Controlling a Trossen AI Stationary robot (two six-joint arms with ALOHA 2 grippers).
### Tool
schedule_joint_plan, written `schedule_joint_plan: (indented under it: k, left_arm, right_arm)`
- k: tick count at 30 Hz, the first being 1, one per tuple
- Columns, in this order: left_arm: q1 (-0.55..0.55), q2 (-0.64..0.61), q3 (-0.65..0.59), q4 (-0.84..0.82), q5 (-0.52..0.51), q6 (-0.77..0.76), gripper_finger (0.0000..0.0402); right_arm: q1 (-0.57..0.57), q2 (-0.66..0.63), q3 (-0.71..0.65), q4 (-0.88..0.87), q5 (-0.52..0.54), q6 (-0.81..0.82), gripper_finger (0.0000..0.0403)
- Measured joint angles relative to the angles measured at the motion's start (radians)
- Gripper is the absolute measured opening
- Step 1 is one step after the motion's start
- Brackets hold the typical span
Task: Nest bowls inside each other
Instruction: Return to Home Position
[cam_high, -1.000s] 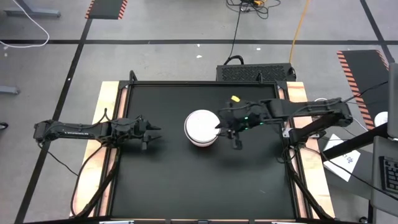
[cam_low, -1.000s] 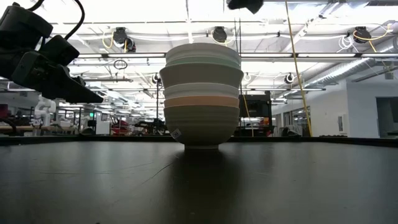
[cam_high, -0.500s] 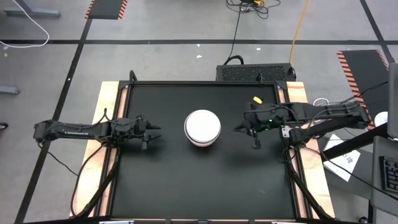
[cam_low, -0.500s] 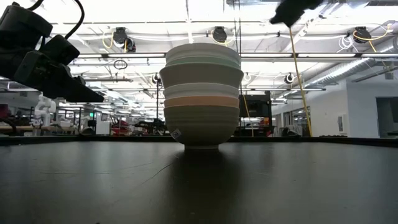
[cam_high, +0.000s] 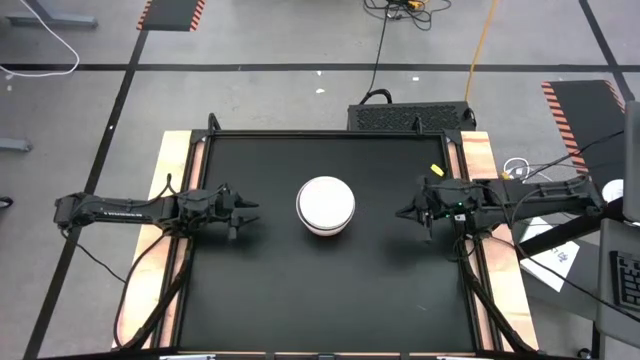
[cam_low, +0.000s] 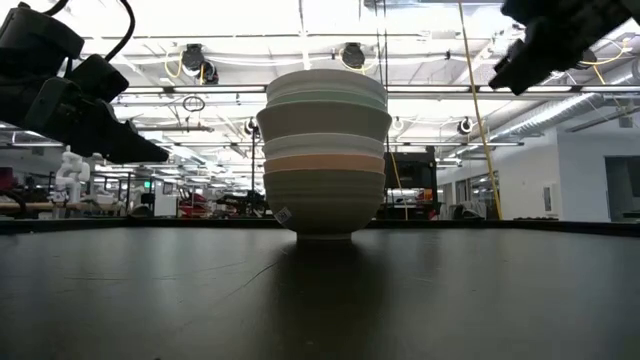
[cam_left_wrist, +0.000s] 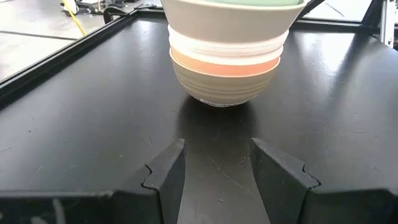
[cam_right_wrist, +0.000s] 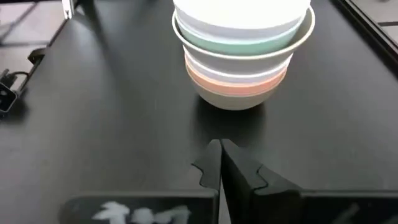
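Right gripper (cam_high: 404, 212) withdrew, apparently clearing bowls (cam_high: 325, 204).

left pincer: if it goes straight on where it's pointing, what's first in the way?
Probably the nested bowl stack: it sits dead ahead of the open left pincer, with only bare black table between. Contact height is unclear.

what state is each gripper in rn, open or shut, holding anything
left gripper: open, holding nothing
right gripper: shut, holding nothing
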Motion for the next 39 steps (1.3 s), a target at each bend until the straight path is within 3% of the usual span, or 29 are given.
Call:
schedule_joint_plan:
  k: [20, 30, 39]
  left_arm:
    - [0.000, 0.000, 0.000, 0.000, 0.000, 0.014, 0.0182]
    - [0.000, 0.000, 0.000, 0.073, 0.033, 0.127, 0.0182]
    - [0.053, 0.000, 0.000, 0.148, 0.069, 0.199, 0.0181]
  right_arm:
    - [0.000, -0.314, -0.339, 0.246, -0.005, 0.118, 0.0000]
    - [-0.006, -0.354, -0.473, 0.443, -0.026, 0.089, 0.0000]
    - [-0.112, -0.350, -0.567, 0.564, -0.085, 0.091, 0.0000]
